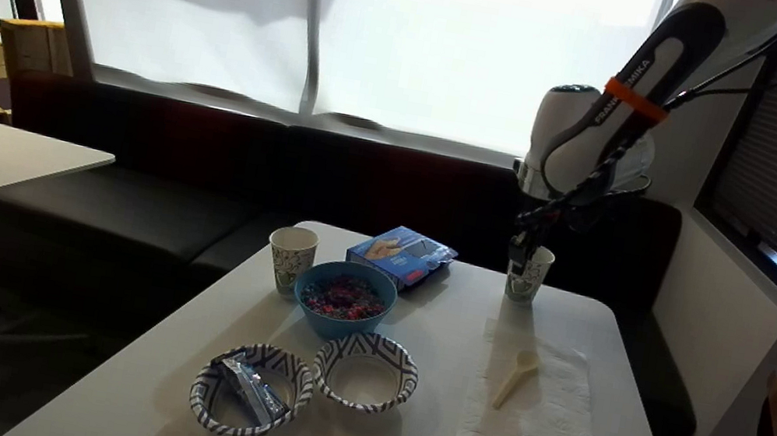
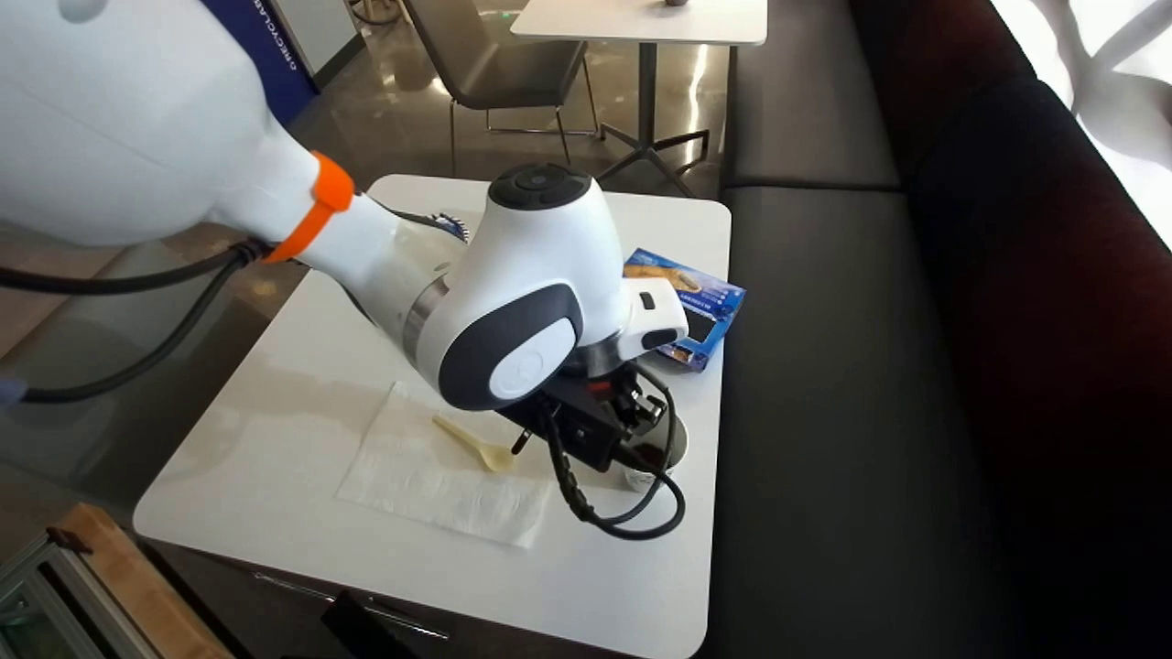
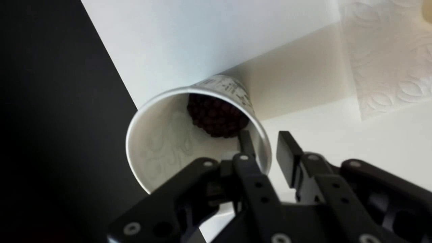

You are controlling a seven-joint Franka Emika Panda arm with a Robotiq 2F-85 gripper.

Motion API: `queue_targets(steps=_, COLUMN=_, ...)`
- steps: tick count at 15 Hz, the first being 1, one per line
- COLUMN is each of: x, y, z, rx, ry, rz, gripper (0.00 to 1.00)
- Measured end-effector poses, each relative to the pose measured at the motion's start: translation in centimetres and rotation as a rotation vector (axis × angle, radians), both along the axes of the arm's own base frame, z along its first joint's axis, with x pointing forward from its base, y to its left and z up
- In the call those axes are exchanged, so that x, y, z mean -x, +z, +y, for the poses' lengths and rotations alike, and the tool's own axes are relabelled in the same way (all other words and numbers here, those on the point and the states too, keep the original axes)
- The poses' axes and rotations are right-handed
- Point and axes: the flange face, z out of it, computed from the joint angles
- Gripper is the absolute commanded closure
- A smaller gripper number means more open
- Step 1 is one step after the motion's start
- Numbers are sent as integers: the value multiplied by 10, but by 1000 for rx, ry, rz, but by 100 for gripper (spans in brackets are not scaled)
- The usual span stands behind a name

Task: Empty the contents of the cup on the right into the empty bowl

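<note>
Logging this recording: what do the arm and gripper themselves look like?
The arm is white and rounded, with dark panels, an orange band and lettering ending in "MIKA", partly covered by the band. Black cables hang from it, and some loop beside the gripper. The gripper is black: jointed linkages, pale round screw heads and two flat-faced fingers.

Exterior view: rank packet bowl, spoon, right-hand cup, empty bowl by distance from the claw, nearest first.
In an exterior view:
1. Right-hand cup, at the claw.
2. Spoon, on the paper towel, right side.
3. Empty bowl, left of the spoon.
4. Packet bowl, left of the empty bowl.
</note>
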Motion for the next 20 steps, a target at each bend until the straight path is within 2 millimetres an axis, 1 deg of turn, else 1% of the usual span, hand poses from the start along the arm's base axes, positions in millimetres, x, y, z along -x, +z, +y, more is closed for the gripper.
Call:
queue_targets(steps=6, x=4, y=1, z=-10, rx=14, ry=-7, rz=5, gripper=99)
queue_targets(steps=8, x=7, y=3, z=-9, rx=10, ry=-12, rz=10, gripper=99)
queue_targets(steps=9, x=10, y=7, z=-5, rx=3, ry=-11, rz=24, gripper=99)
queue_targets(steps=10, x=16, y=13, z=2, rx=-6, ry=-8, rz=37, gripper=99)
queue_targets(steps=12, x=29, y=32, z=20, rx=-22, ry=16, rz=47, gripper=99)
queue_targets(steps=16, x=55, y=81, z=69, rx=-58, ry=133, rz=41, gripper=99)
queue_targets(steps=17, x=61, y=92, z=81, rx=-81, ry=159, rz=50, gripper=97)
queue_targets(steps=18, x=67, y=102, z=91, rx=-116, ry=175, rz=72, gripper=97)
queue_targets(steps=20, x=74, y=119, z=102, rx=-154, ry=195, rz=88, gripper=97)
